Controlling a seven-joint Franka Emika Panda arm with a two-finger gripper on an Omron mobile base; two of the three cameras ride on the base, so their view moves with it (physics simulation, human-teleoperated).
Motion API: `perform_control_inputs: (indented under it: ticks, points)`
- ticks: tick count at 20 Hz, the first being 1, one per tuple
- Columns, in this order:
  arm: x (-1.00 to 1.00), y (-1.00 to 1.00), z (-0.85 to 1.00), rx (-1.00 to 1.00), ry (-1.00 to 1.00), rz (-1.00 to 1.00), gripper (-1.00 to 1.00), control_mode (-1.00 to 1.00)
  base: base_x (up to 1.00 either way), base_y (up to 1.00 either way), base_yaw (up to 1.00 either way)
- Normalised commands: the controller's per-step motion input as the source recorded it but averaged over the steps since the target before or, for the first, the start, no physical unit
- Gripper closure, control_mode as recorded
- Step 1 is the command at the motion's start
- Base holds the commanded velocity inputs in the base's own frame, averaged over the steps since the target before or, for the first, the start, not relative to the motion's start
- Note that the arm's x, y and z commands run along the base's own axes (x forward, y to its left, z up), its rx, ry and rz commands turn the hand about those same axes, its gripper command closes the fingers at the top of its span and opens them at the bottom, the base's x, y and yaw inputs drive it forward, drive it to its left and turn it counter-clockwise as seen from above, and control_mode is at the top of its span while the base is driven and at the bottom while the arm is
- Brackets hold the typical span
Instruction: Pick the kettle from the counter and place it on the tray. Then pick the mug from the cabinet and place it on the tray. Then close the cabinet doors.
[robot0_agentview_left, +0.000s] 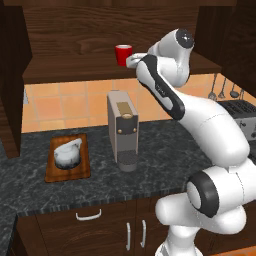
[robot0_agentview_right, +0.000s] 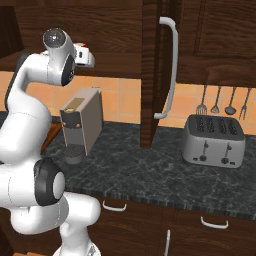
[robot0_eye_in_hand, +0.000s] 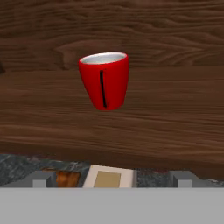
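Red mug (robot0_eye_in_hand: 104, 81) upright on the cabinet (robot0_agentview_left: 75, 35) shelf, apart from and ahead of the tool (robot0_eye_in_hand: 112, 178). Tool raised to shelf height, fingers (robot0_eye_in_hand: 42, 178) spread wide, pinching nothing. Kettle (robot0_agentview_left: 67, 153) resting on the wooden tray (robot0_agentview_left: 68, 173) on the dark table (robot0_agentview_left: 150, 170), left of a coffee machine (robot0_agentview_left: 122, 129). Cabinet door (robot0_agentview_right: 156, 70) open.

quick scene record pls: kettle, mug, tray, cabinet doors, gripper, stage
kettle: on the tray, left end of counter
mug: upright on cabinet shelf, not gripped
cabinet doors: open
gripper: facing the mug, short of it, fingertips apart
other: coffee machine, toaster
stage: kettle placed; mug pick not yet done
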Motion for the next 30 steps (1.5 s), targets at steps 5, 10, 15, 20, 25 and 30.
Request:
perform_control_inputs:
  ticks: [5,10,15,20,25,30]
  points:
    - [0.47,0.00,0.00,0.00,0.00,0.07,-1.00,-1.00,0.00,0.00,0.00]
    - [0.36,0.00,0.01,0.00,0.00,0.04,-1.00,-1.00,0.00,0.00,0.00]
    - [0.18,0.07,0.09,0.00,0.00,0.00,-1.00,-1.00,0.00,0.00,0.00]
    - [0.24,0.30,0.01,-0.04,0.00,0.00,-1.00,-1.00,0.00,0.00,0.00]
    - [0.38,0.20,0.00,-0.02,0.00,0.00,-1.00,-1.00,0.00,0.00,0.00]
    - [0.40,0.10,0.00,0.00,0.00,0.00,-1.00,-1.00,0.00,0.00,0.00]
